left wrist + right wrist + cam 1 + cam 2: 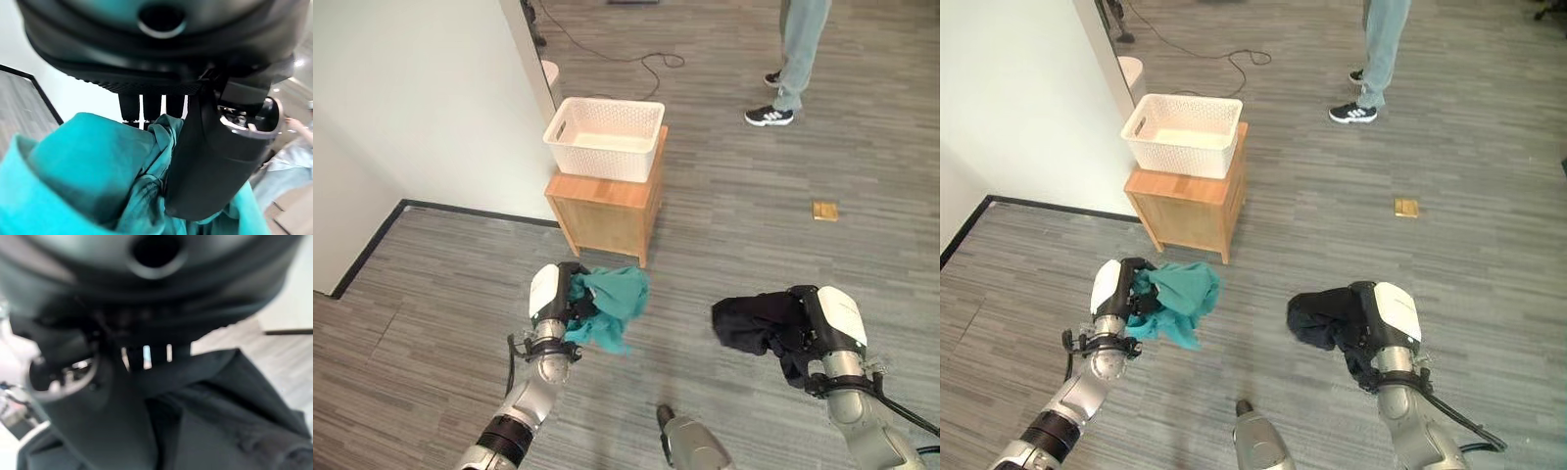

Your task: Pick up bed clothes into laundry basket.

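Person (798, 54) beyond laundry basket (605, 137) (atop wooden cabinet (607, 211)).

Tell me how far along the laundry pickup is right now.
Both garments are picked up: the left hand grips the teal cloth and the right hand grips the black cloth. The white basket on the wooden cabinet looks empty. Left: carrying both over and dropping them in.

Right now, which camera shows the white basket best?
The left eye view: the whole white basket sits on the wooden cabinet. The right eye view shows it too, from slightly aside.
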Robot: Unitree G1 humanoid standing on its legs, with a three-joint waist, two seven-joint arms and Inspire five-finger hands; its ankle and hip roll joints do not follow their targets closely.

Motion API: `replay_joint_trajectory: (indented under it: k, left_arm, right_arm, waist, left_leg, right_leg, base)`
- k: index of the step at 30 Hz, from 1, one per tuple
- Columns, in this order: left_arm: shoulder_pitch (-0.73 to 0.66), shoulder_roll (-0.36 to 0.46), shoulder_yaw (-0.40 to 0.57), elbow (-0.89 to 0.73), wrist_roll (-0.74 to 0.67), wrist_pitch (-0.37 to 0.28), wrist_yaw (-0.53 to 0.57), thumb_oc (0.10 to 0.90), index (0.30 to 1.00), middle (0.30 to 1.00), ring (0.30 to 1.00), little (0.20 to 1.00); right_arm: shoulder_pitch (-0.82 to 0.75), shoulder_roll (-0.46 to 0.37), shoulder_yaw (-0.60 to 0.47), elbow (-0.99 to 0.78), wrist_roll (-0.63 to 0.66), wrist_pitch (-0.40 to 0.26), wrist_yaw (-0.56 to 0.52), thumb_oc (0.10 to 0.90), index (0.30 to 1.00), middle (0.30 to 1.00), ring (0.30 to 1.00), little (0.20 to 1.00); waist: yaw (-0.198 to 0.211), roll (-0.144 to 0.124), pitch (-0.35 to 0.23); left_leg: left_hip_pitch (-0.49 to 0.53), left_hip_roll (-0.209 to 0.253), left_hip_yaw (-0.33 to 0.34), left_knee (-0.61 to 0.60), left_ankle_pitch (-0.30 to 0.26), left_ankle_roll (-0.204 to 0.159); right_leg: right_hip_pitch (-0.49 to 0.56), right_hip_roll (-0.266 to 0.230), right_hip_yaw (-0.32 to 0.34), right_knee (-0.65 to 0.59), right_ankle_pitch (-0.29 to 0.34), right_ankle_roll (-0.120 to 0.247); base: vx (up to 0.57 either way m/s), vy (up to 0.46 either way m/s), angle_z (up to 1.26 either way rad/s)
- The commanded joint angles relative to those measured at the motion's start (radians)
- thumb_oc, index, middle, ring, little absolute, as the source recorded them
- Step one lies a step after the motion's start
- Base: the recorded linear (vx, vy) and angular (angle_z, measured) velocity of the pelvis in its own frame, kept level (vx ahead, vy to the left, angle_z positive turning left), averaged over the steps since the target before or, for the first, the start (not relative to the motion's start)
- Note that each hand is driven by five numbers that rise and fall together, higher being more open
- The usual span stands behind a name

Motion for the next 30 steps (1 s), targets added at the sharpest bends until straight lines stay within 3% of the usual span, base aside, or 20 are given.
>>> replay_joint_trajectory:
  k: [1, 3, 6, 7, 8, 9, 10, 11, 14, 15, 16, 17, 18, 19, 21, 22, 25, 26, 27, 30]
  left_arm:
    - [-0.031, 0.037, 0.039, -0.119, -0.026, -0.094, 0.061, 0.400, 0.300, 0.300, 0.300, 0.300]
    - [-0.021, 0.032, 0.042, -0.128, -0.046, -0.109, 0.060, 0.400, 0.300, 0.300, 0.300, 0.300]
    - [-0.009, -0.001, 0.014, -0.140, -0.062, -0.123, 0.047, 0.400, 0.300, 0.300, 0.300, 0.300]
    - [-0.008, -0.002, 0.014, -0.140, -0.062, -0.123, 0.047, 0.400, 0.300, 0.300, 0.300, 0.300]
    - [-0.013, -0.018, 0.000, -0.147, -0.066, -0.125, 0.047, 0.400, 0.300, 0.300, 0.300, 0.300]
    - [-0.014, -0.019, -0.001, -0.146, -0.066, -0.124, 0.047, 0.400, 0.300, 0.300, 0.300, 0.300]
    - [-0.006, -0.033, -0.004, -0.160, -0.067, -0.131, 0.042, 0.400, 0.300, 0.300, 0.300, 0.300]
    - [0.003, -0.045, -0.007, -0.177, -0.075, -0.136, 0.033, 0.400, 0.300, 0.300, 0.300, 0.300]
    - [0.005, -0.049, -0.026, -0.215, -0.079, -0.138, 0.025, 0.400, 0.300, 0.300, 0.300, 0.300]
    - [0.002, -0.045, -0.030, -0.216, -0.078, -0.135, 0.027, 0.400, 0.300, 0.300, 0.300, 0.300]
    - [-0.013, -0.042, -0.039, -0.230, -0.093, -0.132, 0.030, 0.400, 0.300, 0.300, 0.300, 0.300]
    - [-0.051, -0.017, -0.042, -0.211, -0.095, -0.130, 0.046, 0.400, 0.300, 0.300, 0.300, 0.300]
    - [-0.054, -0.018, -0.040, -0.209, -0.096, -0.131, 0.047, 0.400, 0.300, 0.300, 0.300, 0.300]
    - [-0.078, -0.010, -0.039, -0.186, -0.093, -0.129, 0.055, 0.400, 0.300, 0.300, 0.300, 0.300]
    - [-0.095, -0.007, -0.036, -0.182, -0.084, -0.127, 0.067, 0.400, 0.300, 0.300, 0.300, 0.300]
    - [-0.091, 0.000, -0.039, -0.204, -0.069, -0.135, 0.064, 0.400, 0.300, 0.300, 0.300, 0.300]
    - [-0.068, -0.013, -0.048, -0.219, -0.059, -0.140, 0.060, 0.400, 0.300, 0.300, 0.300, 0.300]
    - [-0.070, -0.017, -0.054, -0.215, -0.055, -0.137, 0.058, 0.400, 0.300, 0.300, 0.300, 0.300]
    - [-0.065, -0.010, -0.051, -0.221, -0.051, -0.129, 0.046, 0.400, 0.300, 0.300, 0.300, 0.300]
    - [-0.035, -0.021, -0.038, -0.166, -0.033, -0.128, 0.056, 0.400, 0.300, 0.300, 0.300, 0.300]
  right_arm:
    - [-0.046, -0.113, -0.071, -0.130, 0.053, -0.047, -0.077, 0.400, 0.300, 0.300, 0.300, 0.300]
    - [-0.050, -0.122, -0.076, -0.126, 0.053, -0.048, -0.079, 0.400, 0.300, 0.300, 0.300, 0.300]
    - [-0.045, -0.087, -0.044, -0.080, 0.048, -0.051, -0.086, 0.400, 0.300, 0.300, 0.300, 0.300]
    - [-0.045, -0.088, -0.044, -0.079, 0.048, -0.052, -0.086, 0.400, 0.300, 0.300, 0.300, 0.300]
    - [-0.073, -0.077, -0.008, -0.049, 0.036, -0.046, -0.089, 0.400, 0.300, 0.300, 0.300, 0.300]
    - [-0.076, -0.078, -0.007, -0.045, 0.035, -0.047, -0.091, 0.400, 0.300, 0.300, 0.300, 0.300]
    - [-0.090, -0.068, 0.027, -0.026, 0.011, -0.041, -0.074, 0.400, 0.300, 0.300, 0.300, 0.300]
    - [-0.087, -0.054, 0.040, -0.024, -0.006, -0.034, -0.072, 0.400, 0.300, 0.300, 0.300, 0.300]
    - [-0.060, -0.030, 0.054, -0.021, -0.036, -0.023, -0.077, 0.400, 0.300, 0.300, 0.300, 0.300]
    - [-0.070, -0.013, 0.072, -0.020, -0.048, -0.021, -0.079, 0.400, 0.300, 0.300, 0.300, 0.300]
    - [-0.094, -0.002, 0.102, -0.007, -0.057, -0.013, -0.089, 0.400, 0.300, 0.300, 0.300, 0.300]
    - [-0.154, 0.007, 0.120, -0.073, -0.065, -0.020, -0.098, 0.400, 0.300, 0.300, 0.300, 0.300]
    - [-0.158, 0.007, 0.122, -0.071, -0.065, -0.020, -0.099, 0.400, 0.300, 0.300, 0.300, 0.300]
    - [-0.138, 0.022, 0.100, -0.123, -0.062, -0.030, -0.086, 0.400, 0.300, 0.300, 0.300, 0.300]
    - [-0.151, 0.023, 0.116, -0.127, -0.062, -0.037, -0.108, 0.400, 0.300, 0.300, 0.300, 0.300]
    - [-0.139, 0.047, 0.122, -0.185, 0.045, -0.128, -0.088, 0.400, 0.300, 0.300, 0.300, 0.300]
    - [-0.098, 0.080, 0.121, -0.173, 0.044, -0.135, -0.115, 0.400, 0.300, 0.300, 0.300, 0.300]
    - [-0.094, 0.084, 0.117, -0.167, 0.043, -0.132, -0.120, 0.400, 0.300, 0.300, 0.300, 0.300]
    - [-0.116, 0.038, 0.081, -0.326, -0.038, -0.108, -0.095, 0.400, 0.300, 0.300, 0.300, 0.300]
    - [-0.007, -0.024, 0.014, -0.060, -0.024, -0.074, -0.144, 0.400, 0.300, 0.300, 0.300, 0.300]
  waist:
    - [0.076, -0.084, -0.087]
    - [0.105, -0.092, -0.093]
    - [0.152, -0.027, -0.097]
    - [0.152, -0.030, -0.095]
    - [0.205, -0.002, -0.093]
    - [0.204, -0.006, -0.092]
    - [0.228, 0.016, -0.100]
    - [0.238, 0.046, -0.107]
    - [0.239, 0.057, -0.119]
    - [0.244, 0.053, -0.127]
    - [0.228, 0.036, -0.112]
    - [0.194, 0.034, -0.090]
    - [0.195, 0.032, -0.092]
    - [0.167, 0.036, -0.074]
    - [0.148, 0.041, -0.064]
    - [0.130, 0.039, -0.058]
    - [0.090, 0.019, -0.073]
    - [0.084, 0.012, -0.079]
    - [0.077, -0.003, -0.083]
    - [0.080, -0.014, -0.122]
  left_leg:
    - [-0.150, 0.044, 0.168, 0.339, -0.001, 0.045]
    - [-0.259, -0.005, 0.223, 0.257, -0.015, 0.053]
    - [-0.242, -0.076, 0.219, -0.200, 0.041, 0.064]
    - [-0.231, -0.081, 0.220, -0.214, 0.048, 0.065]
    - [-0.284, -0.128, 0.137, -0.406, 0.075, 0.063]
    - [-0.267, -0.135, 0.136, -0.431, 0.083, 0.064]
    - [-0.270, -0.170, 0.015, -0.496, 0.085, 0.051]
    - [-0.247, -0.164, -0.046, -0.501, 0.113, 0.050]
    - [-0.231, -0.147, -0.064, -0.483, 0.152, 0.059]
    - [-0.212, -0.148, -0.063, -0.489, 0.139, 0.075]
    - [-0.154, -0.141, -0.045, -0.492, 0.119, 0.087]
    - [-0.088, -0.111, -0.021, -0.501, 0.076, 0.099]
    - [-0.088, -0.113, -0.019, -0.501, 0.067, 0.098]
    - [-0.041, -0.091, 0.012, -0.501, 0.040, 0.101]
    - [-0.014, -0.088, 0.024, -0.501, 0.023, 0.104]
    - [0.022, -0.099, 0.026, -0.501, 0.002, 0.110]
    - [0.079, -0.141, -0.023, -0.501, -0.063, 0.124]
    - [0.093, -0.150, -0.037, -0.501, -0.081, 0.126]
    - [0.111, -0.154, -0.051, -0.501, -0.097, 0.120]
    - [0.156, -0.124, -0.034, -0.458, -0.134, 0.089]
  right_leg:
    - [0.171, -0.079, 0.104, -0.356, 0.178, 0.113]
    - [0.212, -0.091, 0.121, -0.354, 0.154, 0.110]
    - [0.275, -0.045, 0.140, -0.357, 0.085, 0.117]
    - [0.279, -0.049, 0.140, -0.357, 0.084, 0.117]
    - [0.350, -0.027, 0.175, -0.370, 0.039, 0.110]
    - [0.355, -0.033, 0.174, -0.371, 0.034, 0.110]
    - [0.391, -0.025, 0.232, -0.367, 0.003, 0.112]
    - [0.394, -0.016, 0.256, -0.352, -0.005, 0.117]
    - [0.421, -0.034, 0.285, -0.295, -0.062, 0.129]
    - [0.390, -0.042, 0.301, -0.205, -0.041, 0.139]
    - [0.295, -0.046, 0.309, 0.005, 0.106, 0.213]
    - [0.159, -0.003, 0.293, 0.181, 0.141, 0.234]
    - [0.156, -0.005, 0.292, 0.188, 0.133, 0.230]
    - [0.068, -0.008, 0.208, 0.205, 0.104, 0.222]
    - [0.019, 0.010, 0.162, 0.183, 0.078, 0.207]
    - [-0.031, 0.066, 0.116, 0.087, 0.049, 0.183]
    - [-0.009, 0.117, 0.112, -0.168, 0.085, 0.143]
    - [-0.006, 0.117, 0.119, -0.222, 0.108, 0.144]
    - [-0.007, 0.107, 0.124, -0.255, 0.139, 0.151]
    - [0.092, 0.034, 0.112, -0.331, 0.164, 0.144]
  base:
    - [0.49, -0.423, -0.31]
    - [0.43, -0.147, -0.25]
    - [0.52, -0.005, -0.11]
    - [0.70, -0.032, -0.37]
    - [0.49, -0.043, -0.21]
    - [0.87, -0.149, -0.39]
    - [0.56, -0.128, -0.73]
    - [0.54, -0.129, -1.27]
    - [0.47, -0.006, -1.30]
    - [0.47, -0.104, -0.79]
    - [0.69, -0.182, -0.99]
    - [0.55, -0.159, -0.60]
    - [0.44, -0.140, -1.11]
    - [0.32, -0.055, -0.99]
    - [0.32, -0.045, -0.75]
    - [0.33, -0.079, -0.18]
    - [0.44, -0.115, 0.26]
    - [0.37, -0.168, 0.89]
    - [0.31, -0.179, 0.81]
    - [0.30, -0.172, 0.68]
